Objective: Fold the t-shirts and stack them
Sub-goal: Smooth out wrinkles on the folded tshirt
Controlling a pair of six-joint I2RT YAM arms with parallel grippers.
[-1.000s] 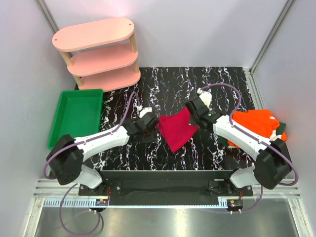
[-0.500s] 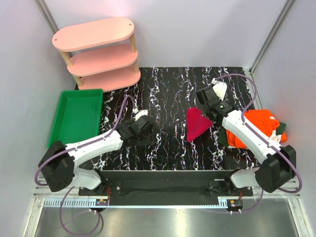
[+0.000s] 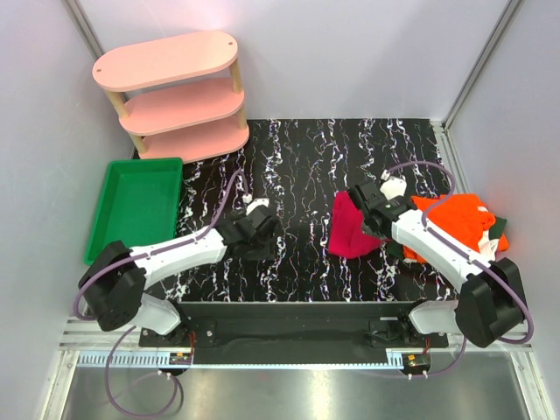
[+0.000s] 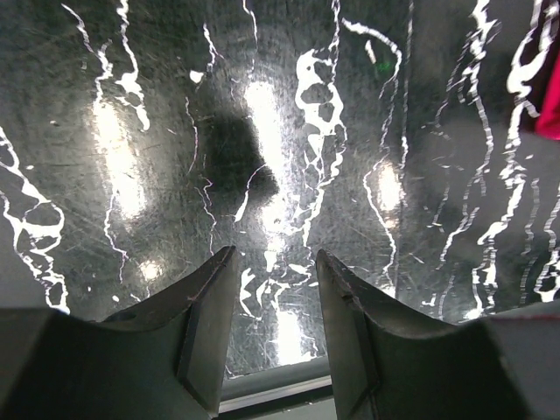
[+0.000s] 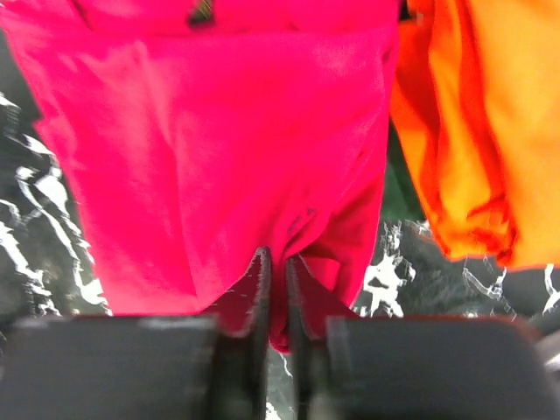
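Nearest the arm bases, the left gripper (image 4: 276, 255) hangs low over bare tabletop (image 3: 306, 157), its jaws partly open with nothing between them; to its right, the right gripper (image 5: 277, 258) has its jaws drawn to a thin slit, and a fold of the crimson t-shirt (image 5: 219, 157) appears to be pinched there. The shirt lies bunched and partly folded on the tabletop, right of centre; just beside it, toward the right edge, the orange t-shirt (image 3: 455, 217) lies rumpled over a dark green t-shirt (image 5: 398, 192), of which only slivers show. Farther off on the left sit the green tray (image 3: 136, 206) and, behind it, the pink shelf (image 3: 166, 61).

The crimson cloth looks light, limp and thin; it will likely sag and slide out of shape if lifted by one point. Hold is best taken at a hem corner or along a folded edge, both arms sharing the width; a mid-panel pinch would only gather wrinkles.
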